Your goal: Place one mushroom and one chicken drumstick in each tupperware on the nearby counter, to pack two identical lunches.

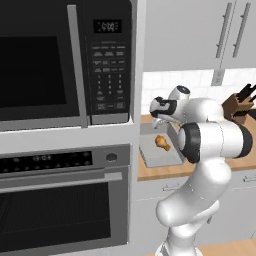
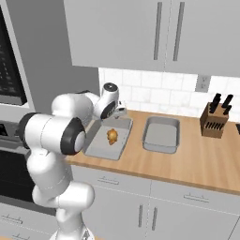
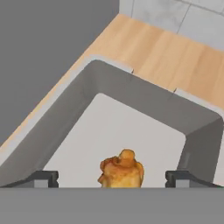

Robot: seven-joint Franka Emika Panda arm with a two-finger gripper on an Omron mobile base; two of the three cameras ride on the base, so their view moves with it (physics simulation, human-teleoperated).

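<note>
A golden-brown chicken drumstick (image 1: 162,142) (image 2: 112,136) (image 3: 121,170) lies on the floor of the left grey tupperware (image 1: 150,161) (image 2: 99,153) (image 3: 131,94), apart from its walls. My gripper (image 1: 158,120) (image 2: 122,112) (image 3: 112,178) hovers just above it, open, with the fingertips (image 3: 41,178) spread wide to either side of the drumstick and not touching it. The second tupperware (image 2: 161,136) sits to the right on the wooden counter (image 2: 197,159) with nothing in it. The mushroom is out of view.
A knife block (image 2: 213,123) (image 1: 235,107) stands at the counter's back right. A built-in microwave (image 1: 60,60) and oven (image 1: 60,200) fill the tall unit just left of the tupperware. Wall cabinets (image 2: 140,33) hang overhead.
</note>
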